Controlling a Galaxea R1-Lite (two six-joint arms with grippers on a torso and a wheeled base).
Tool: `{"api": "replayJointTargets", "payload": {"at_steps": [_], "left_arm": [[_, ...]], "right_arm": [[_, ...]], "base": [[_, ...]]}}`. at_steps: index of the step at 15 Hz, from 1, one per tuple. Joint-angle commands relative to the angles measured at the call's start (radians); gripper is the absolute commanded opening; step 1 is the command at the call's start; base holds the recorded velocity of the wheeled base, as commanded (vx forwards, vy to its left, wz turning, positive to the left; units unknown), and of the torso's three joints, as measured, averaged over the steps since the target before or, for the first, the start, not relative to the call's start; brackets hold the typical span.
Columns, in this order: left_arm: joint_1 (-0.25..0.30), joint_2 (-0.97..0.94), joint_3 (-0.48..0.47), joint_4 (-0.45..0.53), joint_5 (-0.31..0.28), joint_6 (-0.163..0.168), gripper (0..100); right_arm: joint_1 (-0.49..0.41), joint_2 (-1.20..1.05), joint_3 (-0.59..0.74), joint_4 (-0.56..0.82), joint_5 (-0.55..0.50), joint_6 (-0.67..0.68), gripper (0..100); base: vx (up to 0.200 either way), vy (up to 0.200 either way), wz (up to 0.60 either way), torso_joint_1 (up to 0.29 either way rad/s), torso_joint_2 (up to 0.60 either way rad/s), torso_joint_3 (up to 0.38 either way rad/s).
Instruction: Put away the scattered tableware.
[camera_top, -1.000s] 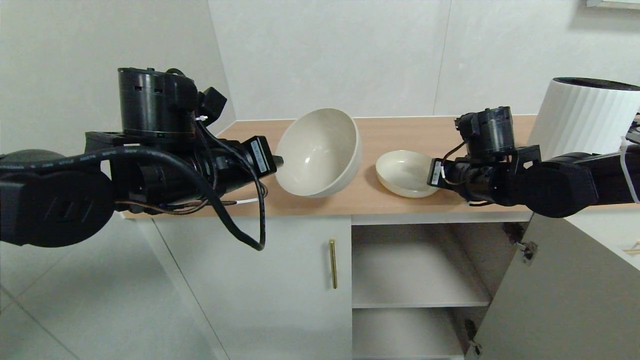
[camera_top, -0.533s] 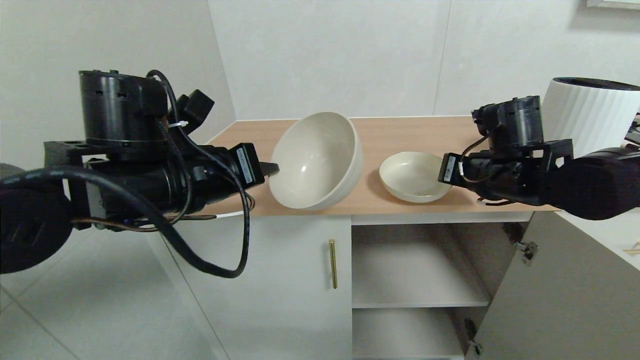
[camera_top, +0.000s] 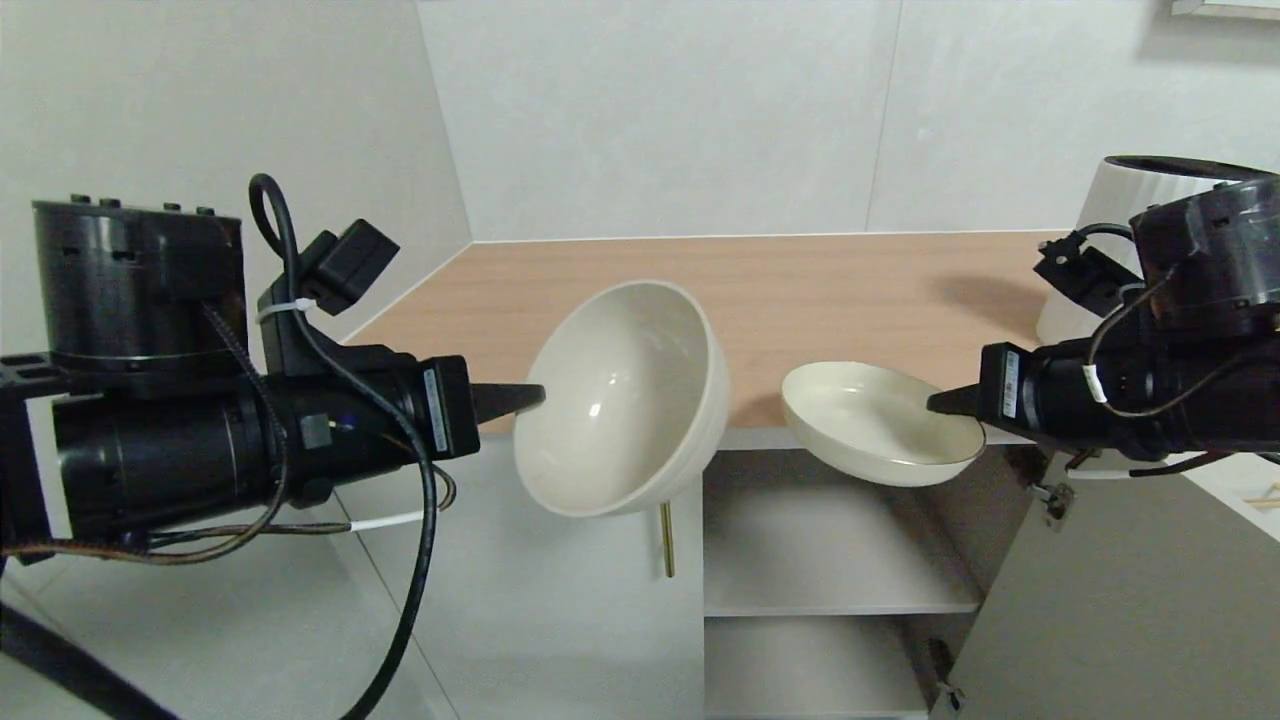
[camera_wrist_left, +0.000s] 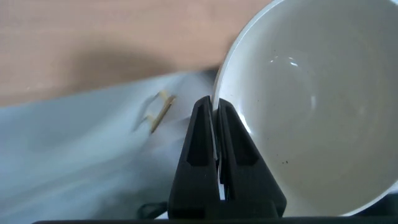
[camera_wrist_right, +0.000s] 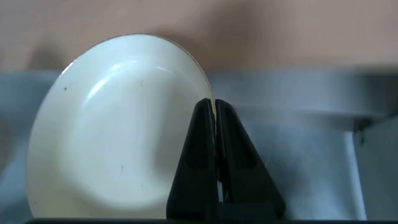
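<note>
Left grip: the left gripper (camera_top: 535, 393) is closed down to a thin slit, and the rim of the large deep cream ceramic bowl (camera_top: 620, 400) is pinched in it.
Right grip: the right gripper (camera_top: 935, 403) is closed just as narrowly on the rim of the shallow cream ceramic bowl (camera_top: 870, 420).
Bowl positions: both bowls are held in the air, off the light wooden countertop (camera_top: 800, 290) and in front of its near edge. They are near each other but apart.
Attitude: the deep bowl is tipped well onto its side, with its mouth turned up and towards the robot. The shallow bowl is carried close to level, slightly tilted.
Deciding relation: the open white cabinet shelves (camera_top: 830, 560) lie below the bowls. The shallow bowl hangs directly over that opening. The deep bowl hangs over the line between the opening and the closed door with the brass handle (camera_top: 666, 540). The right arm is therefore judged nearer to the shelves, and the deep bowl would need to be brought sideways and levelled.
Hidden: the depth of the shelves is hard to judge, and the lower shelf is cut off by the picture edge. The white ribbed container (camera_top: 1105, 210) is partly covered by the right arm.
</note>
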Motion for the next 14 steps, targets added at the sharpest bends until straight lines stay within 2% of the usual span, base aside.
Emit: {"api": "replayJointTargets", "payload": {"at_steps": [1, 3, 6, 7, 10, 14], "left_arm": [[-0.004, -0.005, 0.032, 0.000, -0.001, 0.017, 0], [-0.041, 0.038, 0.049, 0.000, 0.002, 0.026, 0], [-0.073, 0.110, 0.066, -0.011, 0.002, 0.025, 0], [-0.078, 0.121, 0.066, -0.014, 0.002, 0.025, 0], [-0.082, 0.136, 0.066, -0.014, 0.004, 0.025, 0], [-0.082, 0.138, 0.068, -0.014, 0.004, 0.026, 0]], "right_arm": [[-0.010, -0.050, 0.033, 0.009, 0.013, -0.001, 0], [-0.025, -0.039, 0.104, -0.005, 0.019, -0.033, 0], [-0.036, -0.013, 0.130, -0.004, 0.019, -0.062, 0], [-0.036, -0.009, 0.135, -0.004, 0.019, -0.073, 0], [-0.036, 0.002, 0.147, -0.005, 0.019, -0.098, 0], [-0.036, 0.014, 0.150, -0.005, 0.017, -0.102, 0]], "base": [[0.000, 0.000, 0.00, 0.000, 0.00, 0.000], [0.000, 0.000, 0.00, 0.000, 0.00, 0.000], [0.000, 0.000, 0.00, 0.000, 0.00, 0.000], [0.000, 0.000, 0.00, 0.000, 0.00, 0.000], [-0.200, 0.000, 0.00, 0.007, 0.00, 0.006], [0.000, 0.000, 0.00, 0.000, 0.00, 0.000]]}}
